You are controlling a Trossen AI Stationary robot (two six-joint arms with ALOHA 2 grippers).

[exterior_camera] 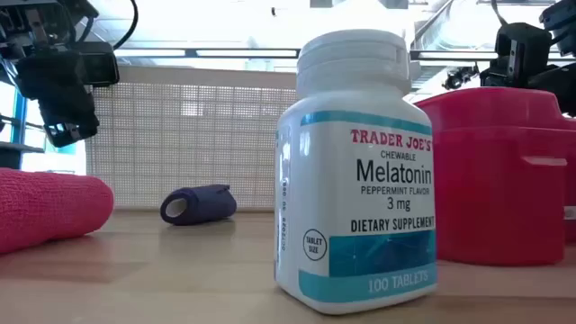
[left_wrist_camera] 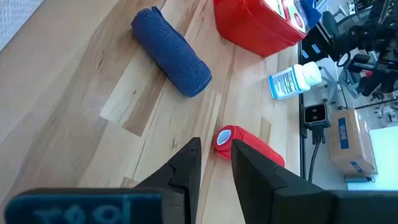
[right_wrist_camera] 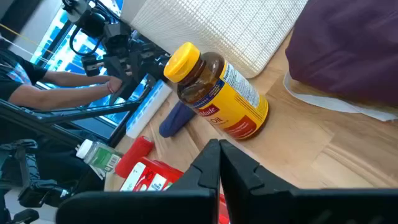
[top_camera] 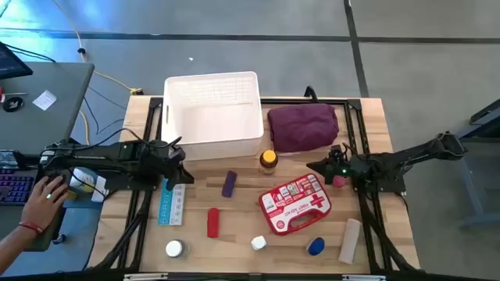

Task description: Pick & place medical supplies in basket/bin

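The left gripper [top_camera: 173, 151], fingers slightly parted and grasping nothing, is hovering near the table's [top_camera: 234, 234] left edge, just beside the white basket's [top_camera: 212, 111] front-left corner; the red roll [top_camera: 212, 222] is lying nearer the front edge, long axis front-to-back, beside the blue-white box [top_camera: 172, 204]. The right gripper [top_camera: 331, 165] is waiting clenched by the maroon cloth [top_camera: 303, 126]

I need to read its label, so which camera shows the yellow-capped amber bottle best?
The right wrist view: the yellow-capped amber bottle fills mid-frame, its yellow label facing the camera. The high view shows only its cap from above. The low and left wrist views do not show it.
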